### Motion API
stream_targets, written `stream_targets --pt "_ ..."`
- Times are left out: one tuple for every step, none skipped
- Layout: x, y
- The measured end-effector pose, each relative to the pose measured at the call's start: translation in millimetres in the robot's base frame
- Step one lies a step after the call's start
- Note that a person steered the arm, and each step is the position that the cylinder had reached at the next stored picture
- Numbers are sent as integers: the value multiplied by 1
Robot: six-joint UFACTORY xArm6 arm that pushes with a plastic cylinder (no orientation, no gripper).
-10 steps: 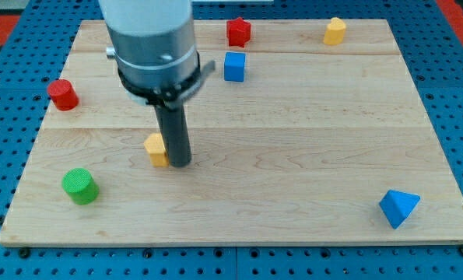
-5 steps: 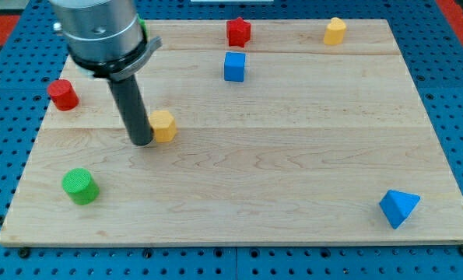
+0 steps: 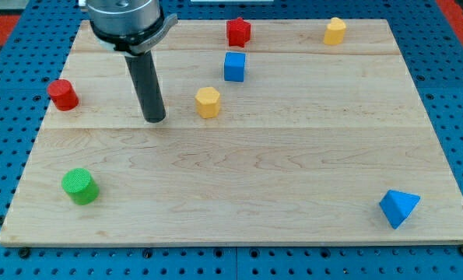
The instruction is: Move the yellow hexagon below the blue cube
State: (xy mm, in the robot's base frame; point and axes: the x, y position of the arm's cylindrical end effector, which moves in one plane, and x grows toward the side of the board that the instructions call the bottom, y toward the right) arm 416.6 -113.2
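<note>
the dark rod hangs upright from the arm's grey cuff, my tip [image 3: 155, 120] touching the board.

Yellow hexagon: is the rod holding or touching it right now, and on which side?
Nothing is held. My tip stands apart from the yellow hexagon, on the view's left of it, with bare board between them.

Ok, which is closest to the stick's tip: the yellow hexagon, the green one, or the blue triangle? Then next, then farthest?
Measured from my tip:
1. Yellow hexagon, just to the view's right of it, not touching.
2. Green cylinder, toward the view's bottom left.
3. Blue triangle block, far off at the view's bottom right.
</note>
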Motion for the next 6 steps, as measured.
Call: stream_targets --pt "-7 44" --pt "-7 87" --pt "-3 74" --pt "6 3" --pt "12 -76" --pt "12 -180"
